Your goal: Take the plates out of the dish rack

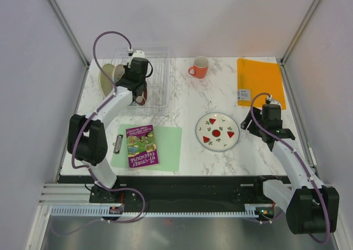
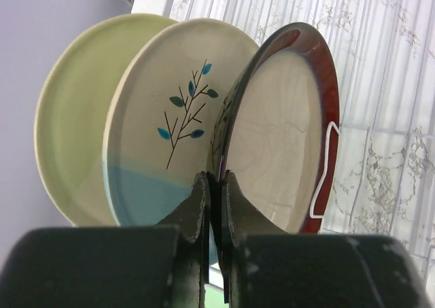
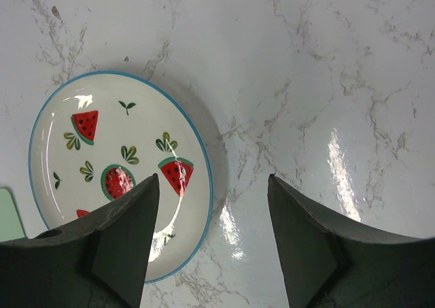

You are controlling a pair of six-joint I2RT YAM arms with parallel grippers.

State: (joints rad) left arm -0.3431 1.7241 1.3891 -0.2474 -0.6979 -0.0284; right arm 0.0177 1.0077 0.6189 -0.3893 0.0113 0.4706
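The left gripper (image 2: 214, 180) is pinching its fingers tight on the near edge of the dark-red-rimmed plate (image 2: 282, 138). That plate is standing upright in the dish rack (image 1: 160, 81) at the far left of the table (image 1: 185, 98). To its left in the wrist view the blue-and-cream plate (image 2: 146, 117) is standing with its sprig facing the camera, and past that the yellow-green plate (image 2: 64, 117). Each plate is hiding part of the next, and the gripper body is cutting off all three lower edges, so which slots they sit in cannot be told. From above, the left arm is covering most of them. A thin white outline on the red rim is too unclear to identify.

The right gripper (image 3: 212, 185) is hanging with its jaws wide apart and nothing between them. It is hovering over bare marble just beside the watermelon plate (image 3: 102, 145), which is lying flat on the table (one finger is hiding its lower edge).

A purple book (image 1: 142, 146) is lying on the green mat (image 1: 172, 145). Its cover is showing "TREEHOUSE" upside down, and the smaller lettering is too small to read. The white label on the orange folder (image 1: 262, 79) is also illegible.
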